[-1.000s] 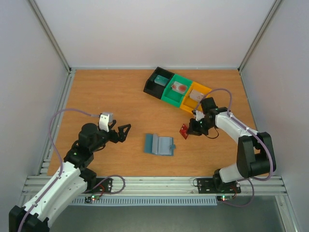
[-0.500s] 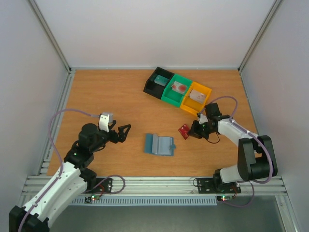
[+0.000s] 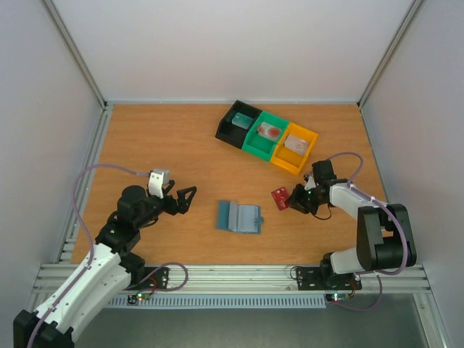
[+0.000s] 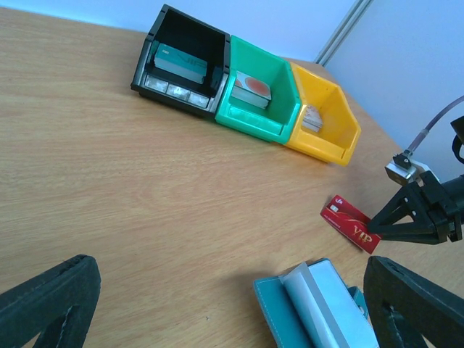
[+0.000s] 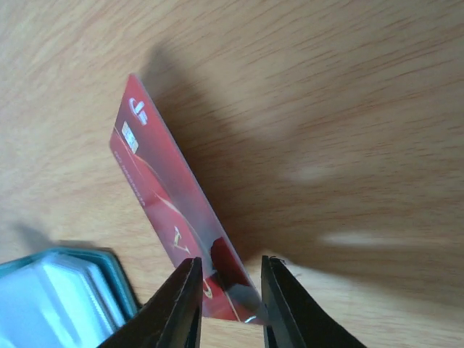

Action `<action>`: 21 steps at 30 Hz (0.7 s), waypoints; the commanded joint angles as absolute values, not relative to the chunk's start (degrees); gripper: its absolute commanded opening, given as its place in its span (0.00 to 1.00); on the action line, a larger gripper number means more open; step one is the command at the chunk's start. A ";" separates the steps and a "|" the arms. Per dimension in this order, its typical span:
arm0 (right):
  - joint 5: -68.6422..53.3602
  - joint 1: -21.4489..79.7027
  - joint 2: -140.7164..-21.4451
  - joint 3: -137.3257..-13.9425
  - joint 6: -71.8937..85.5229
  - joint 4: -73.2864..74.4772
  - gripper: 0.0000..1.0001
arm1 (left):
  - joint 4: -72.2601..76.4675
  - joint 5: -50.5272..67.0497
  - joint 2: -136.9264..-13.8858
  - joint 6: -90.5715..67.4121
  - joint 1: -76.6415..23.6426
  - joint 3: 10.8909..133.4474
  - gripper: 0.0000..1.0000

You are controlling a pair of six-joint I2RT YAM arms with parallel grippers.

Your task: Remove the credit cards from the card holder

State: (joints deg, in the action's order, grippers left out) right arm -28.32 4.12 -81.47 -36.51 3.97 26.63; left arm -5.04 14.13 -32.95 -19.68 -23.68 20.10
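The light blue card holder (image 3: 239, 216) lies open on the table, and shows in the left wrist view (image 4: 319, 304) and at the right wrist view's edge (image 5: 58, 297). My right gripper (image 3: 293, 199) (image 5: 229, 264) is just right of it. It is opening at one end of a dark red card (image 3: 280, 196) (image 5: 156, 188) (image 4: 349, 221) that slants down to the wood. My left gripper (image 3: 183, 199) (image 4: 230, 275) is open and empty, left of the holder. A pale teal card (image 4: 181, 61) lies in the black bin.
A row of bins stands at the back: black (image 3: 238, 123), green (image 3: 265, 135) and yellow (image 3: 296, 146), each with a card in it. The table's side rails and white walls close in left and right.
My right arm has dropped its wrist and shifted slightly toward the near right, bringing the red card lower onto the table. The left arm and the holder have not moved.
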 commanded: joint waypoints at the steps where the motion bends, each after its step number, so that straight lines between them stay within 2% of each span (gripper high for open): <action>1: -24.20 3.69 -80.51 -36.10 4.40 28.60 0.26 | -3.20 14.74 -32.19 -20.13 -23.29 19.69 0.99; 9: -15.47 3.77 -72.57 -38.68 3.78 35.50 0.43 | -2.66 15.36 -32.63 -20.43 -23.29 19.39 0.99; 15: -8.48 4.25 -66.91 -43.52 1.17 42.56 0.48 | -2.12 16.69 -33.16 -21.30 -23.29 18.90 0.99; 21: 3.95 13.76 -66.82 -50.16 -1.58 49.80 0.55 | -1.21 19.04 -35.38 -23.60 -23.29 18.80 0.99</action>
State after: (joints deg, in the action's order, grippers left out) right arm -7.35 7.18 -66.81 -45.84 1.58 42.76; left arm -4.71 16.62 -34.04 -21.34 -23.68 19.42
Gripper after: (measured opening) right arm 0.524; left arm 0.994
